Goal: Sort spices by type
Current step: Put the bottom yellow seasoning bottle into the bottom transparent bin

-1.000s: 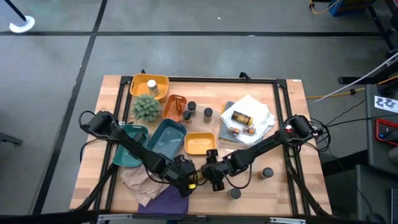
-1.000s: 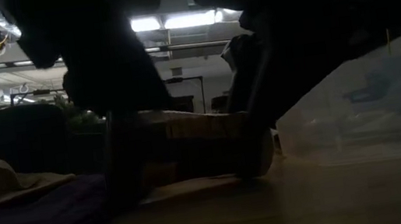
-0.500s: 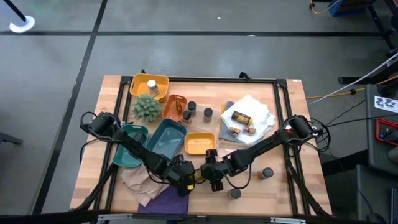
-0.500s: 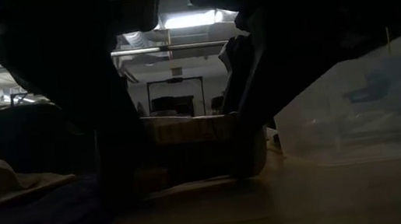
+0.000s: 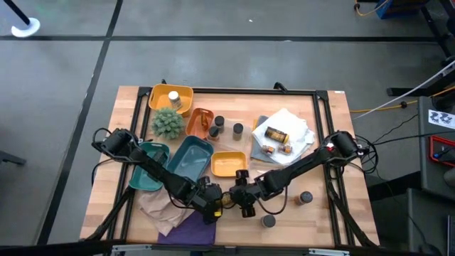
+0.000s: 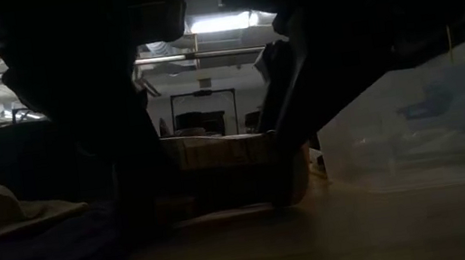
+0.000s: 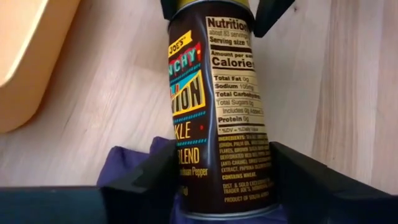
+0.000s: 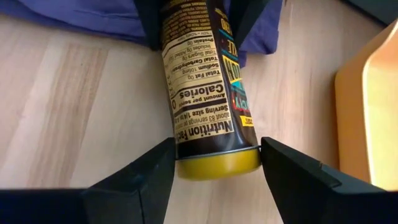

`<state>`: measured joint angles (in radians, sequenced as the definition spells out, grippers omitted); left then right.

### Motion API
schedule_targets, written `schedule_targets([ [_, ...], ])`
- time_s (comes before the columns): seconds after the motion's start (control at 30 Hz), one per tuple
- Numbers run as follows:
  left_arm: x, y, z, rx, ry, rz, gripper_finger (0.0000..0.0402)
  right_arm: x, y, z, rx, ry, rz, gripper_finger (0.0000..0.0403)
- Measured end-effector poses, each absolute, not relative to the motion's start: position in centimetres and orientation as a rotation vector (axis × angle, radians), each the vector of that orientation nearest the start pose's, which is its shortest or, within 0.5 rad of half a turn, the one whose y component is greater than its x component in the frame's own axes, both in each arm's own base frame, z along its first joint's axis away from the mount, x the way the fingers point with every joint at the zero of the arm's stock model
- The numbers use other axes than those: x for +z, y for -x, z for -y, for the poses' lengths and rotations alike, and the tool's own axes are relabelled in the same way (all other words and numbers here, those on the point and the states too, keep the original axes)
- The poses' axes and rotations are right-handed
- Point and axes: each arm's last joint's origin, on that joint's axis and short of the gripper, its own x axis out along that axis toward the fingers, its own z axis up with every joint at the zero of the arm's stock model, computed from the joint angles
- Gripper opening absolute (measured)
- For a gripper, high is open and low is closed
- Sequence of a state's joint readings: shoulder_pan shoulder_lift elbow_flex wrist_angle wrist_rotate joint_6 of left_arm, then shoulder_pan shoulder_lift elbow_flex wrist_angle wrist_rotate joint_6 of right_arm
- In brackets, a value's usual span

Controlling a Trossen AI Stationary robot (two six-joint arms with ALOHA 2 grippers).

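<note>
Spice jar (image 7: pixel 214 118) lies on its side near the bench's front edge, between the two grippers, its base end over a purple cloth (image 8: pixel 81 15). From above, the jar is almost hidden: only the left gripper (image 5: pixel 211 204) and right gripper (image 5: pixel 242 201) meeting nose to nose beside the small yellow tray (image 5: pixel 228 163) can be made out. The wrist views show more. The left gripper's fingers (image 7: pixel 146 180) flank the jar's base end, and the right gripper's fingers (image 8: pixel 140 174) flank its yellow lid (image 8: pixel 219 163); whether either pair actually presses the jar, I cannot tell. The label's nutrition panel reads clearly in both. The low view gives only dark silhouettes around the lying jar (image 6: pixel 229 171). Other jars (image 5: pixel 237 129) stand farther back, and two more (image 5: pixel 306 197) sit near the front right corner.
</note>
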<state>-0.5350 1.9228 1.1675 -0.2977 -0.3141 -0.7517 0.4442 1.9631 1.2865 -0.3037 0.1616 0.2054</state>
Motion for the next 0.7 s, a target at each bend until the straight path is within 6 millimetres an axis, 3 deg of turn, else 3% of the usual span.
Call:
schedule_targets([
  [0.3,14.5,-33.0,18.5,0.181,0.285,-0.956,0.0202,17.3,-36.2,-16.7,0.170,0.106,-0.951,0.0229],
  [0.7,15.1,-33.3,18.7,0.169,0.297,-0.947,0.0200,20.7,-35.0,-16.2,0.168,0.095,-0.907,0.0229],
])
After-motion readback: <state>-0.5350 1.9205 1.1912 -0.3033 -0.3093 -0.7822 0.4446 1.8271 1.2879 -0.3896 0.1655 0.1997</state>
